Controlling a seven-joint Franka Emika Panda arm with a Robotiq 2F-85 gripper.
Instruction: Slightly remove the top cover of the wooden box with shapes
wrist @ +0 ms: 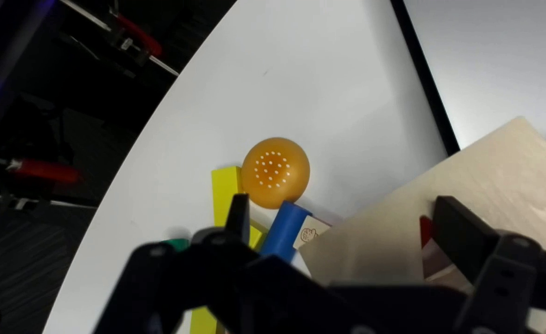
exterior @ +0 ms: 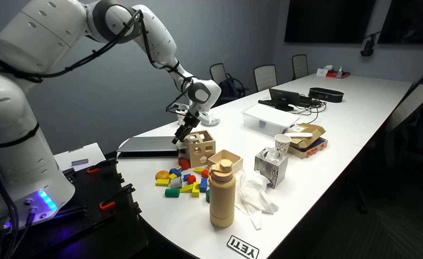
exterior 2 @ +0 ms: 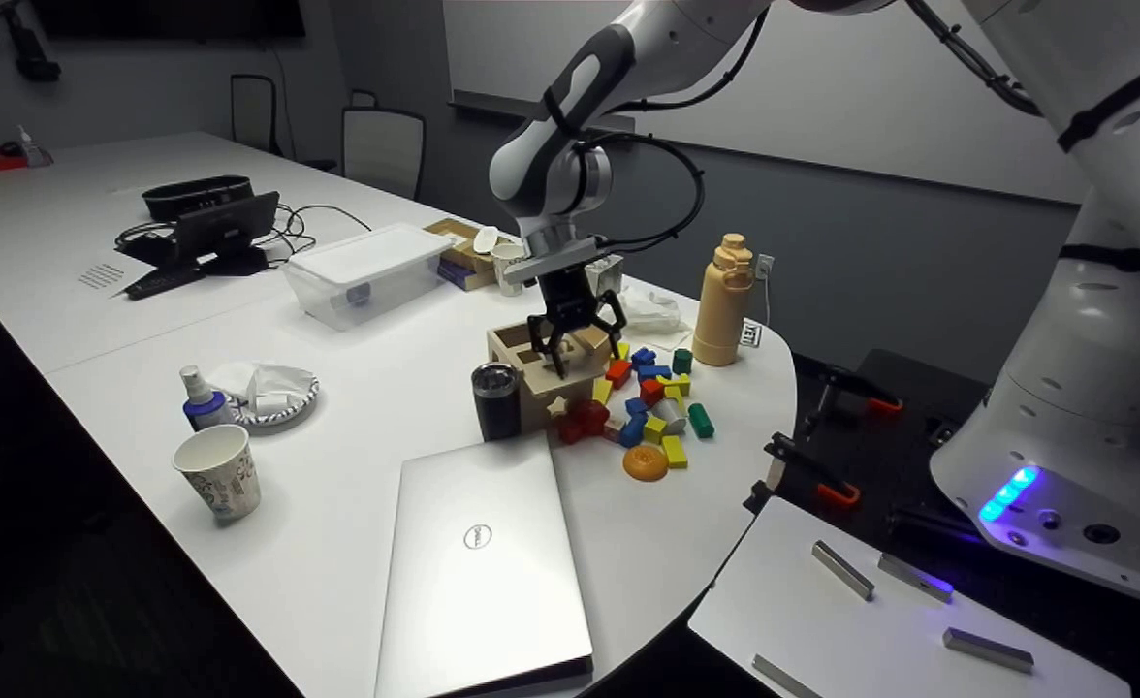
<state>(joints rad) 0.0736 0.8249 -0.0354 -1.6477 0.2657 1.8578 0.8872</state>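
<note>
Bearing the wooden box (exterior: pixel 202 151), a white table (exterior: pixel 359 111) fronts grey walls (exterior: pixel 218 32)

On the white worktop (exterior 2: pixel 328 543) sits a wooden box (exterior: pixel 203 152). Beside it are bright blocks (exterior 2: pixel 651 392), a gray laptop (exterior 2: pixel 483 582) and a dark cup (exterior 2: pixel 497 402); a tan bottle (exterior: pixel 222 196) stands farther off.

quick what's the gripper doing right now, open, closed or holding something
Gripper: open, spread wide at the wooden lid, with nothing gripped.

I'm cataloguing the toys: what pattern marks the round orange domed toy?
The round orange domed toy has white dots, clearest in the wrist view.
</note>
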